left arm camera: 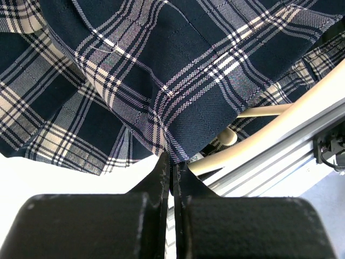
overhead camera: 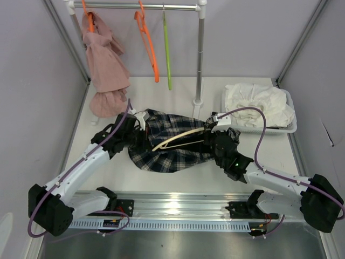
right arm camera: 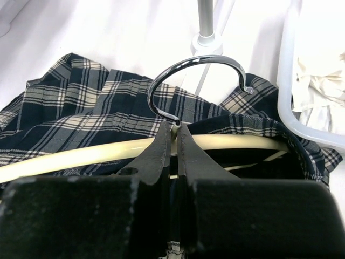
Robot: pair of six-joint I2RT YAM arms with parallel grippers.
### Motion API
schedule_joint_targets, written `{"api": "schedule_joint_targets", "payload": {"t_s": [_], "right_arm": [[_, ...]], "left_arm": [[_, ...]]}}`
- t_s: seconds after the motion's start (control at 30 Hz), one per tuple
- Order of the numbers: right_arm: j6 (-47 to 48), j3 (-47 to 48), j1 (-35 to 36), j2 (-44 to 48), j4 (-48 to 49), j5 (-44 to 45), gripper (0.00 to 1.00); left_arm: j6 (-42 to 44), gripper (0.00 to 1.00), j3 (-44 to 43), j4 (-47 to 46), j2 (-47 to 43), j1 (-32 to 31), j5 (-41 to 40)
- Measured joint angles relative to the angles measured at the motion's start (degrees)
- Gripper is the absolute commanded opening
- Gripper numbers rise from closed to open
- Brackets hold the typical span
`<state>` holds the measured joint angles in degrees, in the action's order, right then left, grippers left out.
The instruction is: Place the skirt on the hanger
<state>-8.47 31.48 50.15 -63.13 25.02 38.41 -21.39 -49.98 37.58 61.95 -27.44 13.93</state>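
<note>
Bright, even overhead light throughout; the white counter point(left arm camera: 32, 172) blows out in the left wrist view. Glare streaks the metal rail point(overhead camera: 178, 208), and both wrists' jaws loom soft, near-black.

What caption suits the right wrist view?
Right gripper shut on cream hanger at its hook, plaid skirt beneath.

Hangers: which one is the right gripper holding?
The cream hanger with the chrome hook, lying in the plaid skirt; the right gripper is shut at its neck. The orange hangers and the green hanger hang from the rail.
</note>
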Motion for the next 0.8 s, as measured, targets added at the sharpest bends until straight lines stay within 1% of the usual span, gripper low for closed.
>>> {"api": "schedule_joint_targets", "payload": {"t_s": [0.23, 0.43, 0.8], "right_arm": [[1.9, -0.3, 1.2, -0.2, 1.9, 3.5, 0.00], [5.4, -0.3, 2.6, -0.6, 4.3, 6.3, 0.00], [15.0, 3.5, 7.1, -2.2, 10.0, 14.3, 0.00]], "left_arm": [[0.1, 0.00, -3.1, 2.8, 0.2, 0.0, 0.3], [0.5, 0.00, -6.0, 5.5, 0.2, 0.0, 0.3], [2.0, 0.00, -16.2, 14.0, 1.2, -0.4, -1.7]]}}
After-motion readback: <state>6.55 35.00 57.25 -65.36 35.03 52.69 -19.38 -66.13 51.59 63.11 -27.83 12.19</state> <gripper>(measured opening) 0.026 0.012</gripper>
